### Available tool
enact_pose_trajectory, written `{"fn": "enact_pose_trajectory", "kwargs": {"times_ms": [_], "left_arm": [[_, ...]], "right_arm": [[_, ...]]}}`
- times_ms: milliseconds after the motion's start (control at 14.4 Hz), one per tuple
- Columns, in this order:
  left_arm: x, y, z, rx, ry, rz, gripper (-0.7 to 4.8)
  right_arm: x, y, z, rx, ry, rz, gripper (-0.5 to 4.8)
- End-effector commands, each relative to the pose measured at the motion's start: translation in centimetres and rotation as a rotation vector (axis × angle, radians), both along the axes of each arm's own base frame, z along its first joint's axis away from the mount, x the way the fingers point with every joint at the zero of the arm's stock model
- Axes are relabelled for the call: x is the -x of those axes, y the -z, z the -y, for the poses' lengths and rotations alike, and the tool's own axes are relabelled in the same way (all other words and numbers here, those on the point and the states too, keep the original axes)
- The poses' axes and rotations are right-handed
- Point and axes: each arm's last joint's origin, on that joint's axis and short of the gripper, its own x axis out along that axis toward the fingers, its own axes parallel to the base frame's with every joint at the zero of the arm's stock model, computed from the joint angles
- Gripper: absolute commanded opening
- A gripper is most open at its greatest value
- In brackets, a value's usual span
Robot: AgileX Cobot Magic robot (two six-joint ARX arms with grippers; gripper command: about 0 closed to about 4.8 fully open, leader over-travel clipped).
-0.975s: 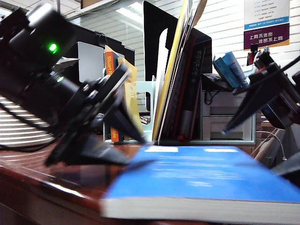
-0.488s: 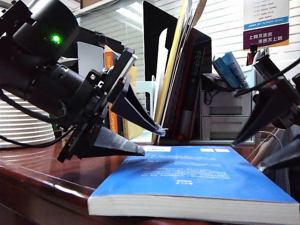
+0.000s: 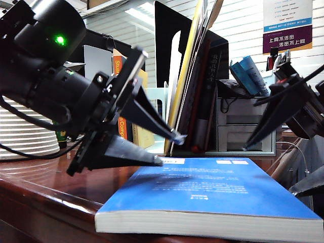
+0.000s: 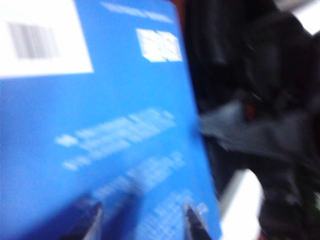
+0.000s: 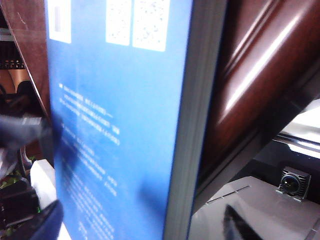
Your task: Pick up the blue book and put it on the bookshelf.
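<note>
1. the blue book [image 3: 212, 195] lies flat on the dark wooden table [image 3: 45, 197], its bright blue back up with small white print, its page edge facing the exterior camera and close to the table's near edge
2. my left gripper [image 3: 164, 149] hangs over the book's far left corner; its two fingers stand apart, one tip above the other, and nothing is between them
3. in my left wrist view both fingertips [image 4: 192, 222] show over the blue cover [image 4: 100, 130], spread, not clamped on it; the picture is blurred
4. my right gripper [image 3: 271, 169] is at the book's right side, one finger slanting down above the far right corner, the other low beside the right edge, wide apart
5. in my right wrist view one finger [image 5: 42, 222] lies at the cover's left edge, the other [image 5: 237, 222] off past the page edge [image 5: 187, 130], so the jaws straddle that edge; i cannot tell if they touch it
6. the bookshelf [image 3: 156, 109], pale mint, stands behind the book, well apart, with books leaning in it
7. a grey drawer unit [image 3: 243, 126] stands to the right of it
</note>
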Motion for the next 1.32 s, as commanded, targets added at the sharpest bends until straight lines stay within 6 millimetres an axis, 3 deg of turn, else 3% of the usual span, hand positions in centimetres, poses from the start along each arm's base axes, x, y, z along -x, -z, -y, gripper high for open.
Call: {"fn": "enact_pose_trajectory", "kwargs": {"times_ms": [70,279,557,627,766,1114,1323], "left_arm": [[0.3,-0.5,0.5,0.059,0.084,0.006,2.05],[0.1,-1.3,1.2,0.083,0.119,0.032,2.06],[-1.1,-2.9,1.8,0.078,0.021,0.103,2.05],[-1.4,-3.2,1.9,0.064,-0.009,0.114,1.53],[-1.9,-3.2,1.5,0.021,-0.113,0.139,-0.1],[-3.1,-2.0,-1.5,-0.188,-0.355,0.076,-0.06],[-3.0,-1.1,-2.0,-0.276,-0.391,0.029,-0.06]], "right_arm": [[-0.1,-0.1,0.0,0.011,0.001,0.021,4.04],[-0.1,-0.1,0.0,0.011,0.001,0.021,4.04],[-0.1,-0.1,0.0,0.009,-0.001,0.019,4.04],[-0.1,-0.1,0.0,0.008,-0.001,0.02,4.04],[-0.1,-0.1,0.0,0.008,-0.001,0.02,4.04],[-0.1,-0.1,0.0,0.009,0.0,0.02,4.04],[-0.1,-0.1,0.0,0.01,0.0,0.02,3.99]]}}
